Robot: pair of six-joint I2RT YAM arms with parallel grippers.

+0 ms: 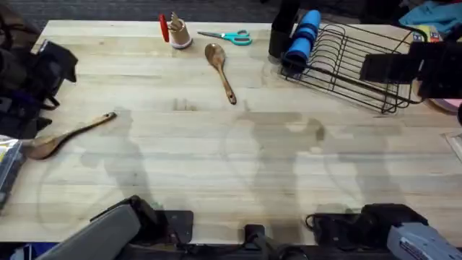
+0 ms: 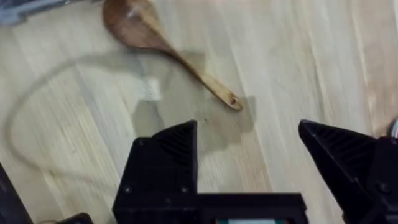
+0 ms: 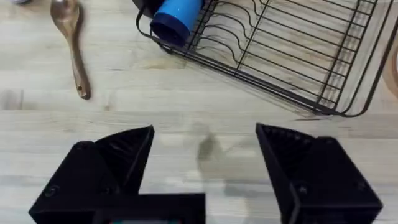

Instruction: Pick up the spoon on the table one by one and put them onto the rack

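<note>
Fingers [image 2: 249,162] of left arm spread wide, empty, near spoon [image 2: 163,46] lying diagonal on desk [image 2: 311,62]. Right fingers [image 3: 205,162] wide, empty; second spoon [image 1: 220,71] beside rack [image 1: 346,65].

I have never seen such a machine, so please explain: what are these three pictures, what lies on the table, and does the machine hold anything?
Two robot arms work at a wooden table. One camera looks down from above; one sits on each wrist, so the black shapes at the bottom are that arm's fingers. The left gripper and the right gripper are both open and hold nothing. One wooden spoon lies near the left edge, another spoon near the far middle. The black wire rack stands at the far right, with a blue cylinder in it. Teal scissors lie beyond the second spoon.
</note>
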